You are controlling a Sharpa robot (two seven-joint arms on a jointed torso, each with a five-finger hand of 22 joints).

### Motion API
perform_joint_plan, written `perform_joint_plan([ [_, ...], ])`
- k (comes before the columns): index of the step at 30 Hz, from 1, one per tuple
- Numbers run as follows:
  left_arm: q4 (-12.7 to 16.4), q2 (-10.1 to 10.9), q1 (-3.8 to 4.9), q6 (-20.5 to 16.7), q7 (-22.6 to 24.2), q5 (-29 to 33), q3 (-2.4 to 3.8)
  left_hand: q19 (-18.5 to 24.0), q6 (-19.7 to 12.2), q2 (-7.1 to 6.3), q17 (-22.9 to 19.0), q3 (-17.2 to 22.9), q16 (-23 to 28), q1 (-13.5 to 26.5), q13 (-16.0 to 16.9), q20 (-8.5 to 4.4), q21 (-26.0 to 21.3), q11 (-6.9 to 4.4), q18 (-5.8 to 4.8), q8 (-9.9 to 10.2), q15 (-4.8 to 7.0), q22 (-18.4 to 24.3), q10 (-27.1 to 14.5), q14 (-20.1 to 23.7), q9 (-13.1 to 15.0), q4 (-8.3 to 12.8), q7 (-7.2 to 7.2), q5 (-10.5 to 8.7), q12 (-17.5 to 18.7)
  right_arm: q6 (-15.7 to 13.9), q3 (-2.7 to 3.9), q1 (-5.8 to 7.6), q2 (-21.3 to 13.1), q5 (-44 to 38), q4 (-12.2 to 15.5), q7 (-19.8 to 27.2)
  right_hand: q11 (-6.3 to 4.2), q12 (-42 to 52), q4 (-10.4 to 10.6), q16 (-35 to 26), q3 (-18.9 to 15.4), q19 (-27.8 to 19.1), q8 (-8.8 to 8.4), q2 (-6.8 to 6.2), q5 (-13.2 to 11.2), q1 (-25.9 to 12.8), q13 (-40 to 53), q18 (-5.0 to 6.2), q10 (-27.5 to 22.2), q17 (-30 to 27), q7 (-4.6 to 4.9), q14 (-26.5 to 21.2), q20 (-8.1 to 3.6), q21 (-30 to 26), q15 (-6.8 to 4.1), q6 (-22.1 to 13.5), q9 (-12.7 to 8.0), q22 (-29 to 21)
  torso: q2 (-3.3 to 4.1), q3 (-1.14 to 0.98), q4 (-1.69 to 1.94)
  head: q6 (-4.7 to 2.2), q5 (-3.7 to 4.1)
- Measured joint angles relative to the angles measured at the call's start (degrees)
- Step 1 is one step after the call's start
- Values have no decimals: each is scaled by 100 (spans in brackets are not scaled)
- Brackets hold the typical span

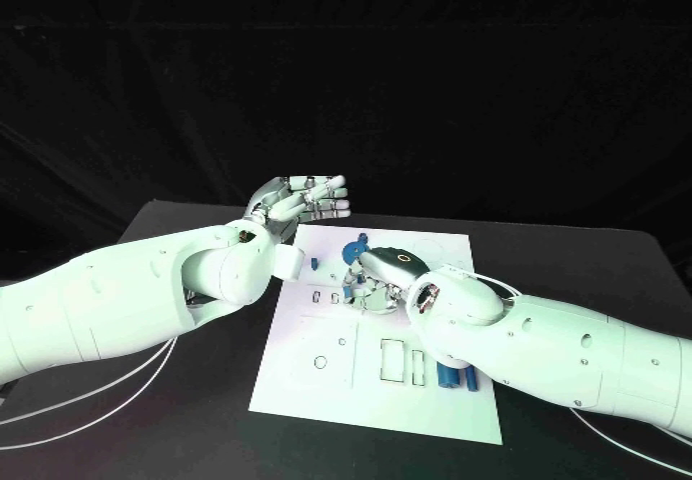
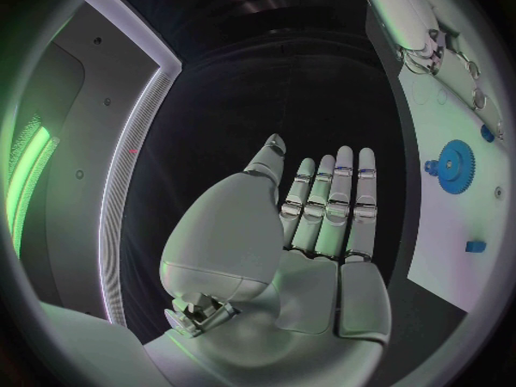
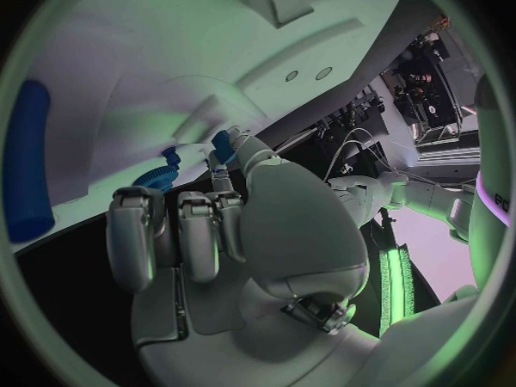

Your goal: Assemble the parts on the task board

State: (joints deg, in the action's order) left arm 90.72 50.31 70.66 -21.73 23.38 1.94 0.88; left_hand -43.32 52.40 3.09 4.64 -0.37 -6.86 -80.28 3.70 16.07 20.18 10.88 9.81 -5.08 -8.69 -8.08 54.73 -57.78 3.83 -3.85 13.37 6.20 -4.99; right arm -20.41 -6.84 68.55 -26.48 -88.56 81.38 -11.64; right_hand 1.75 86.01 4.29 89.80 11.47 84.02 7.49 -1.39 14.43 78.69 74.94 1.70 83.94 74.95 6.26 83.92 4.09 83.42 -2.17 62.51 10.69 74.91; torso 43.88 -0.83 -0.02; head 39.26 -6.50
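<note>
Assembly (image 1: 378, 330) was unfinished, we judged: right hand (image 1: 372, 290) pinched a blue part (image 3: 224, 142) over the task board, left hand (image 1: 299, 203) empty, fingers apart.

Robotics lab bench: matte black table (image 1: 173, 390) against black backdrop curtain (image 1: 433, 100), white slotted task board (image 1: 310, 385), loose white cables (image 1: 87, 400).

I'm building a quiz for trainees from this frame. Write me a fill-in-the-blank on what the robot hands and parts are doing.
1. The left robot hand is raised off the board, fingers straight, holding ____.
2. The right robot hand reaches down onto the white ____.
3. The gear lying on the task board is coloured ____.

Missing words: nothing; task board; blue
</note>
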Motion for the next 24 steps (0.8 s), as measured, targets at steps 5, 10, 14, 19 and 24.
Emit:
perform_joint_plan([
  [5, 1, 1, 0, 0, -9, 1, 0, 0, 0, 0, 0, 0, 0, 0, 0, 0, 0, 0, 0, 0, 0, 0, 0, 0, 0, 0, 0, 0, 0, 20, -1, -33, 31, -88, -16, -26, 0, 0, 0, 0, 0, 0, -12, -22, 0, -22, 0, 0, 0, 0, -1, 0, 0, 0, 0, 0, 3, 0, 0, 1, 0, 26, -24],
  [10, 2, 0, 0, 0, -18, 1, 0, 0, 0, 0, 0, 0, 0, 0, 0, 0, 0, 0, 0, 0, 0, 0, 0, 0, 0, 0, 0, 0, 0, 17, 7, -50, 42, -136, -16, -32, 0, 0, 0, 0, -1, 0, -20, -22, 0, -22, -1, 0, 0, 0, -1, 0, 0, 0, 0, 0, 8, -1, 0, 2, 2, 48, -40],
  [14, 2, 0, 0, -1, -25, 2, 0, 0, 0, 0, 0, 0, 0, 0, 0, 0, 0, 0, 0, 0, 0, -1, 0, 0, 0, 0, 0, 0, 0, 9, 9, -79, 43, -137, 21, -32, 0, 0, 0, 0, -1, 0, 3, -45, 0, -45, -1, 0, 0, -1, -2, 0, 0, 0, 0, 0, 9, -1, 0, 2, -1, 52, -44],
  [19, 1, -2, 0, -1, -35, 2, 0, 0, 0, 0, 0, 0, 0, 0, 0, 0, 0, 0, 0, 0, 0, -1, 0, 0, 0, 0, 0, 0, 0, -8, 9, -98, 48, -135, 33, -38, 0, 0, 0, 0, -1, 0, 3, -52, 0, -52, -1, 0, 0, -1, -3, 0, 0, 0, 0, 1, 14, -1, -1, 1, -3, 46, -49],
  [24, -3, -2, 0, -3, -46, 3, 0, 0, 0, 0, 0, 0, 0, 0, 0, 0, 0, 0, 0, 0, 0, -1, 0, 0, 0, 0, 0, 0, 0, -34, 10, -108, 46, -133, 33, -52, 0, 0, 0, 0, -2, 0, 3, -53, -1, -52, -1, 0, 0, -1, -3, 0, 0, 0, 0, 1, 43, 1, -1, 0, -5, 38, -49],
])
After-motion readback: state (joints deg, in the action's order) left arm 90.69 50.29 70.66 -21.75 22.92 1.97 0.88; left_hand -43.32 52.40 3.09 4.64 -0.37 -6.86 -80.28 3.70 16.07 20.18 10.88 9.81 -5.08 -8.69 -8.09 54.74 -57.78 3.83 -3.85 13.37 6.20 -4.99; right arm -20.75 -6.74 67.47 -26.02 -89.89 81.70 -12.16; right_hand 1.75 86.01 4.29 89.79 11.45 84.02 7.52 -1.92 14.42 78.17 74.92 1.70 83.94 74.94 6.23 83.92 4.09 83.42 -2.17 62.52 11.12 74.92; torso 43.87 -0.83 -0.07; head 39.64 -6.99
